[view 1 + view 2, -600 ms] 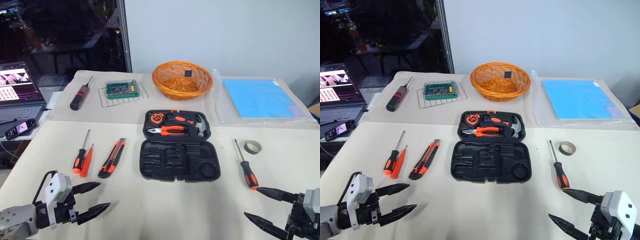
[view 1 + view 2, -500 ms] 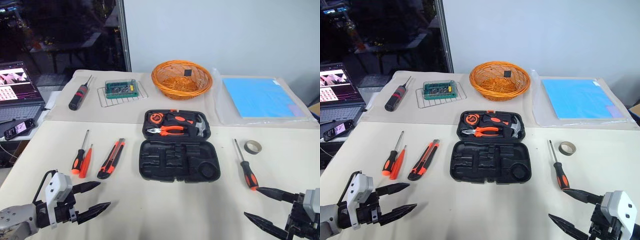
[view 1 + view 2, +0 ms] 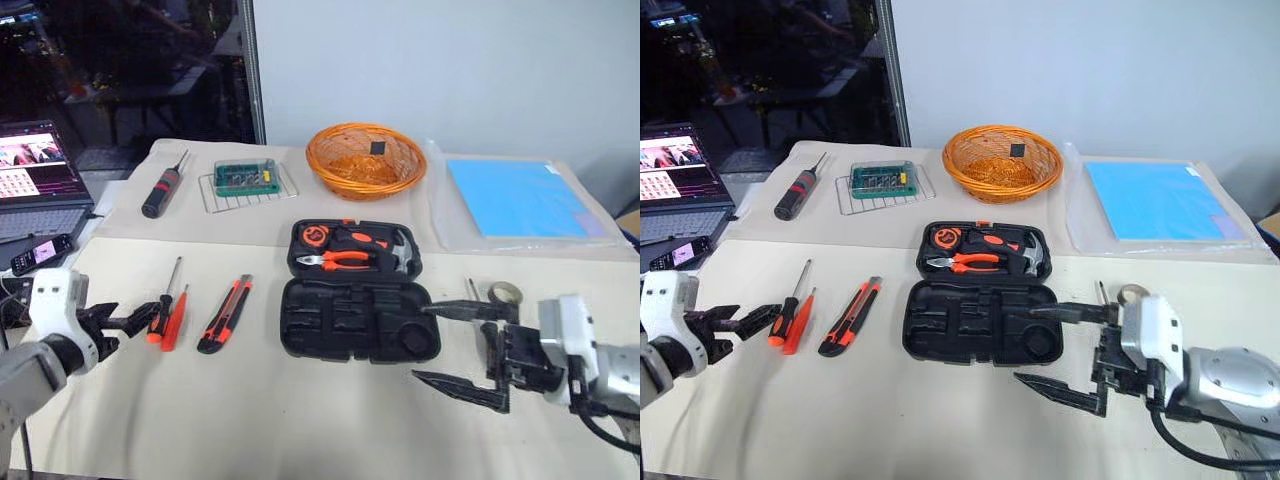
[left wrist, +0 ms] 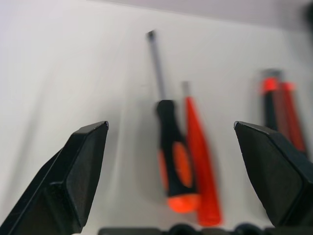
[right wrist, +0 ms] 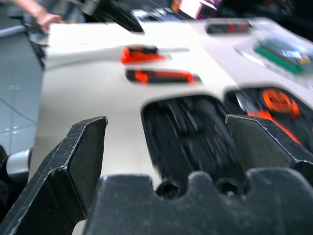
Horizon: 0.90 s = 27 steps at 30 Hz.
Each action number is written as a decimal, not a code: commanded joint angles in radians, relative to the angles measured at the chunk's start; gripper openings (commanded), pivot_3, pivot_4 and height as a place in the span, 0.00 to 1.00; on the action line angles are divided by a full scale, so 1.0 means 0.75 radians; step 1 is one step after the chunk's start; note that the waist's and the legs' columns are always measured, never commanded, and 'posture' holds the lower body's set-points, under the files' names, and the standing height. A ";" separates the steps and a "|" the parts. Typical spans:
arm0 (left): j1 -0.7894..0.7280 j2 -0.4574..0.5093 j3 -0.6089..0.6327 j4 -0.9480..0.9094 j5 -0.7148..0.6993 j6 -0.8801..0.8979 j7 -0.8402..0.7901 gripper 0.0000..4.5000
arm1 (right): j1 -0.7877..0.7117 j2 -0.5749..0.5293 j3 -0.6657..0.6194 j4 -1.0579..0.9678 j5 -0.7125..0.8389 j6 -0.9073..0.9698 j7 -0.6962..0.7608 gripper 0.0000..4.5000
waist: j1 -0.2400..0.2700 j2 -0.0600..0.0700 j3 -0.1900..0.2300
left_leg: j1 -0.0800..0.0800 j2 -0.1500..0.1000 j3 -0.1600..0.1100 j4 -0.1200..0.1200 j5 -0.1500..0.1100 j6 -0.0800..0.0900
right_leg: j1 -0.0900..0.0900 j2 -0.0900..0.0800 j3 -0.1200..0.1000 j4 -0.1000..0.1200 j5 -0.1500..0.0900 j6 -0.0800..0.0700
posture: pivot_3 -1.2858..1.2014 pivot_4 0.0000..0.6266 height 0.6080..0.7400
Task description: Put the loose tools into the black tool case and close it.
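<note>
- Currently, the black tool case (image 3: 360,292) lies open and flat at the middle of the white table (image 3: 300,420), with its far half toward the orange wicker basket (image 3: 366,158).
- The far half of the case holds orange-handled pliers (image 3: 333,260), a hammer (image 3: 400,256) and a tape measure (image 3: 314,236); the moulded recesses of the near half are unfilled.
- Left of the case lies the utility knife (image 3: 225,314), resting on the table and well apart from the case.
- Further left lie two screwdrivers side by side: one with an orange-and-black handle (image 4: 171,152) and one slim all-orange one (image 4: 198,156), the two touching or nearly so.
- The left gripper (image 3: 128,318) sits just beside the handle ends of these two screwdrivers; its fingers (image 4: 73,181) are spread wide and hold nothing.
- The right gripper (image 3: 455,345) is at the right end of the case, pointing across toward it; its jaws are spread wide and hold nothing.
- A third screwdriver (image 3: 472,291) lies right of the case, largely hidden behind the right gripper; a roll of tape (image 3: 506,292) sits just beside it.
- On the far section of the table rest a thick black-and-red screwdriver (image 3: 162,190), a green box of small bits on a wire rack (image 3: 245,180) and a blue sheet (image 3: 520,198).
- A laptop (image 3: 40,180) stands at the far left.
</note>
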 commanded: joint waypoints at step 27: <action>-0.716 0.298 -1.002 0.179 0.524 -0.745 -1.218 0.19 | 0.503 0.150 -0.325 -0.136 -0.097 -0.040 -0.175 1.00 | 0.065 0.001 0.000 | -0.009 -0.004 0.004 -0.001 0.005 -0.019 | -0.012 -0.001 -0.002 0.007 -0.006 -0.010 | 0.52 0.24 1.00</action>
